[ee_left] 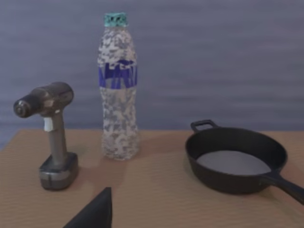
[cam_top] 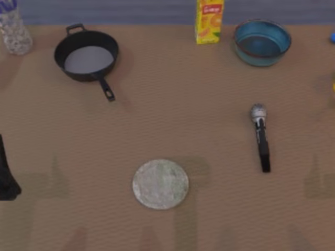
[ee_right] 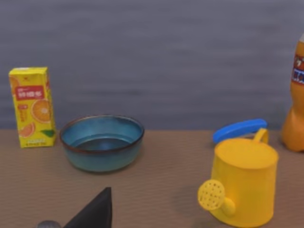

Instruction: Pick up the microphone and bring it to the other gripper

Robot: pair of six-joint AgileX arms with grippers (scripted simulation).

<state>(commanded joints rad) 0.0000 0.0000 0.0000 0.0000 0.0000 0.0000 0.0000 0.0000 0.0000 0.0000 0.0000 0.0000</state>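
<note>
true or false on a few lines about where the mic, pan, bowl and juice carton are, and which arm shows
1. The microphone lies flat on the table's right half, head toward the far edge. True.
2. The microphone rests inside the blue bowl. False: it lies on the bare table, apart from the bowl.
3. The frying pan sits at the far left. True.
4. The juice carton lies on its side. False: it stands upright.
5. The left arm shows at the top view's left edge. True.
</note>
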